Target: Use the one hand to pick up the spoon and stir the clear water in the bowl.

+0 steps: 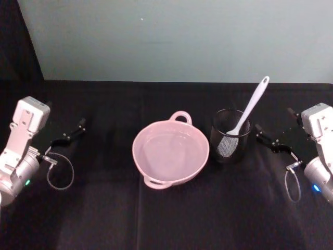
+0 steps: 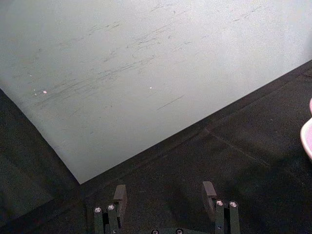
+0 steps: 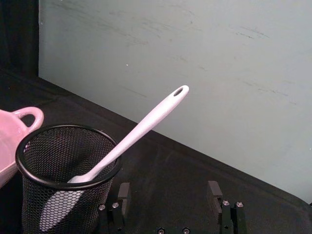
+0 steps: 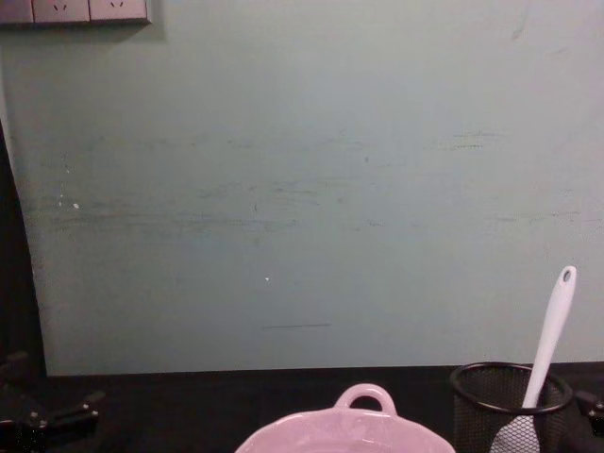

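Observation:
The pale pink bowl (image 1: 170, 152) sits in the middle of the black table with clear water in it; its loop handle (image 4: 365, 396) faces the wall. Right of it stands a black wire-mesh cup (image 1: 230, 136) holding the white spoon (image 1: 248, 110), blade down and handle leaning up to the right. In the right wrist view the spoon (image 3: 141, 129) rises from the cup (image 3: 66, 175) just ahead of my right gripper (image 3: 168, 195), which is open and empty. My right gripper (image 1: 265, 134) hovers right of the cup. My left gripper (image 1: 73, 133) is open at the far left, away from the bowl.
A grey-green wall (image 1: 177, 39) runs along the back of the table. Black cloth (image 1: 171, 219) covers the table in front of the bowl. Cable loops (image 1: 57, 174) hang off both wrists.

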Controlling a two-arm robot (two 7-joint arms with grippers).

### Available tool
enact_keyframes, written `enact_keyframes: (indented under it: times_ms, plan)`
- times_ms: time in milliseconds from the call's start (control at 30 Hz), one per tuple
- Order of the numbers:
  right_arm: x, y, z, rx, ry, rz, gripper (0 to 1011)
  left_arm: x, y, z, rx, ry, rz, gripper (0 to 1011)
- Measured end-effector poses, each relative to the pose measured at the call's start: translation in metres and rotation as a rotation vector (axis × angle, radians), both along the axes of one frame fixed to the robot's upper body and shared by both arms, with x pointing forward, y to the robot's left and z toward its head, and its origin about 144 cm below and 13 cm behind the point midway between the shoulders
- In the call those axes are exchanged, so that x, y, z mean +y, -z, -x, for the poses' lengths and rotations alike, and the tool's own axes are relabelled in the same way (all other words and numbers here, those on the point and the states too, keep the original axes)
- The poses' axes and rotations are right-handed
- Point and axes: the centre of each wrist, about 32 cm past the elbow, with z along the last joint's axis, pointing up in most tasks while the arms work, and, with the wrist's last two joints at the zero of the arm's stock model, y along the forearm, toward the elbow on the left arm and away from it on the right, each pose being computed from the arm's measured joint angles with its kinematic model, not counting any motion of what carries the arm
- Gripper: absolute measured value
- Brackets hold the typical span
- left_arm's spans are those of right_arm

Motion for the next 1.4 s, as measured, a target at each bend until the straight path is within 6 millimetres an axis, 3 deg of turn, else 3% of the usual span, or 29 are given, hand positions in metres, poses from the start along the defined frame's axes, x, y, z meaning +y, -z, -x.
enact_keyframes:
  times_ms: [933, 1200, 1400]
  plan:
    - [0.0, 0.0, 0.0, 0.0, -0.001, 0.005, 1003, 0.0, 0.0, 0.0, 0.0, 0.0, 0.0, 1011]
    - [-0.006, -0.015, 0.002, -0.031, 0.014, 0.136, 1003, 0.0, 0.0, 0.0, 0.0, 0.0, 0.0, 1011]
    - [-0.015, -0.028, 0.007, -0.035, 0.031, 0.084, 1003, 0.0, 0.0, 0.0, 0.0, 0.0, 0.0, 1011]
